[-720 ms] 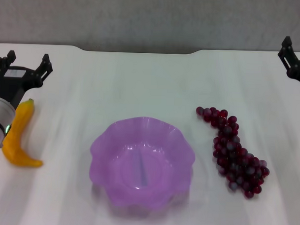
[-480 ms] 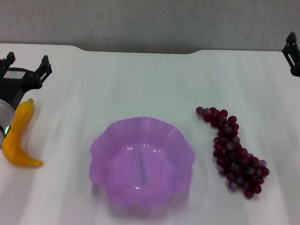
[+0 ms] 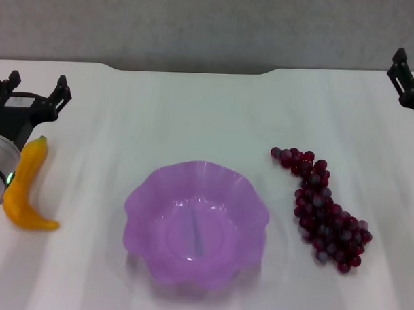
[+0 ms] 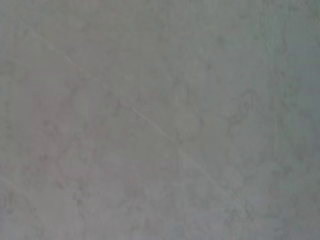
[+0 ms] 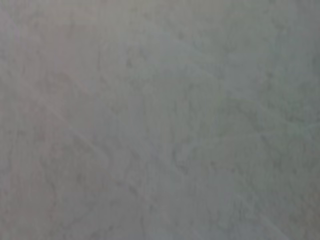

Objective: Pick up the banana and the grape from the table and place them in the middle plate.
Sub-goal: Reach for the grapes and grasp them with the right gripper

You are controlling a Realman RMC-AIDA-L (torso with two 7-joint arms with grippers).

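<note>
The left gripper [image 3: 31, 89] hangs at the far left of the table [image 3: 195, 107], its fingers [image 3: 59, 88] spread apart and holding nothing, just beyond the stem end of the banana [image 3: 23, 186]. The right gripper [image 3: 403, 77] sits at the far right edge, well apart from the grape [image 3: 322, 206]; only part of it shows, but its fingers are apart. Both wrist views show only a blank grey surface.

Nothing of the task looks done yet. The middle plate [image 3: 141, 200] is empty in the centre of the table, the banana lies on the table to its left, and the grape lies on the table to its right. Both pick-ups and both placements are left.

The banana's long axis runs away from the robot, stem tip at the far end near the left gripper, the near end curling toward the plate. The grape's long axis runs diagonally, its narrow end far and toward the plate, its broad end near and to the right.
</note>
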